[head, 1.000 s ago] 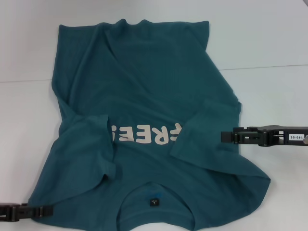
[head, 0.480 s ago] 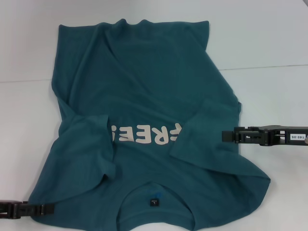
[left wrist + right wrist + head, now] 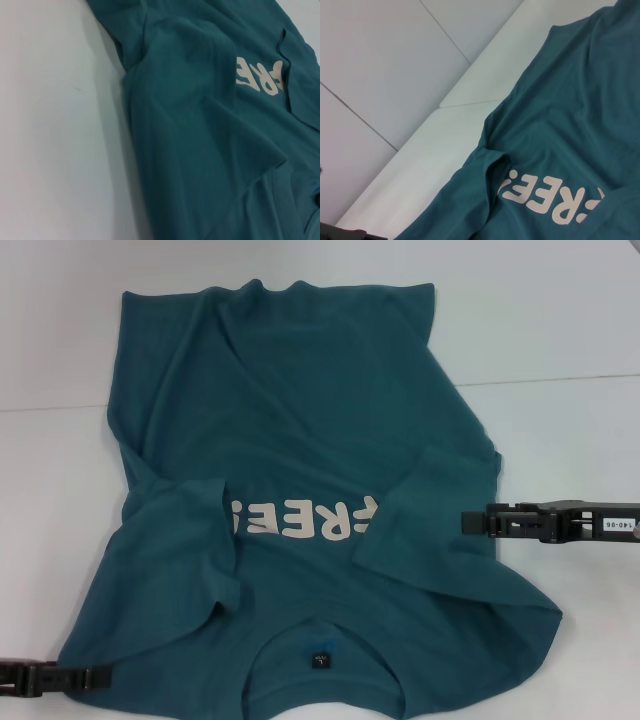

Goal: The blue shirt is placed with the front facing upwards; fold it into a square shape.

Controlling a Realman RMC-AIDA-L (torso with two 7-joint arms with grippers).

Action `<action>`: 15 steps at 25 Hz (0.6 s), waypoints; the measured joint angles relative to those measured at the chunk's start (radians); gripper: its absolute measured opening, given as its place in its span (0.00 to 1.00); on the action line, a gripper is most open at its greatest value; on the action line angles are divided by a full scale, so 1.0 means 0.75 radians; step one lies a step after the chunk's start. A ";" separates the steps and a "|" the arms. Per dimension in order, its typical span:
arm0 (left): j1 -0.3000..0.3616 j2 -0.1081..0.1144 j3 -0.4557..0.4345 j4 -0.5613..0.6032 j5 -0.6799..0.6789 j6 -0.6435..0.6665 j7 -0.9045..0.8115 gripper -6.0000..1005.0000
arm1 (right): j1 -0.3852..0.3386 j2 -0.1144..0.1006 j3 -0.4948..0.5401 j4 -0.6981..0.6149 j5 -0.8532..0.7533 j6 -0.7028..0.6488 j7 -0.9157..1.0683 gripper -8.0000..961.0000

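The blue shirt (image 3: 300, 440) lies front up on the white table (image 3: 560, 320), with its collar and dark neck label (image 3: 318, 658) at the near edge and its hem at the far side. Both short sleeves are folded inward and cover the ends of the off-white lettering (image 3: 300, 521). My left gripper (image 3: 100, 677) sits low at the shirt's near left shoulder corner. My right gripper (image 3: 468, 523) hovers level at the right edge, beside the folded right sleeve. The left wrist view shows the folded sleeve (image 3: 200, 125), and the right wrist view shows the lettering (image 3: 545, 197).
Bare white table surrounds the shirt on the left, right and far sides. A thin seam (image 3: 560, 379) crosses the tabletop behind the shirt's middle. Pale wall panels (image 3: 380, 60) rise beyond the far table edge.
The left gripper has shifted only slightly at the near left corner. The shirt and the right arm look the same.
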 joint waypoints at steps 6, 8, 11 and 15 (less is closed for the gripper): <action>0.003 0.001 -0.016 0.015 0.002 -0.031 -0.036 0.85 | -0.001 0.000 0.001 0.000 0.017 -0.008 0.000 0.92; 0.003 0.004 -0.024 0.016 0.004 -0.045 -0.045 0.85 | -0.001 0.000 0.001 0.000 0.019 -0.016 0.000 0.92; 0.003 0.005 -0.021 0.016 0.021 -0.049 -0.048 0.82 | 0.000 0.000 0.001 0.000 0.020 -0.022 0.000 0.92; -0.001 -0.002 -0.005 0.010 0.055 -0.050 -0.049 0.69 | 0.003 0.000 0.003 -0.002 0.020 -0.023 0.000 0.92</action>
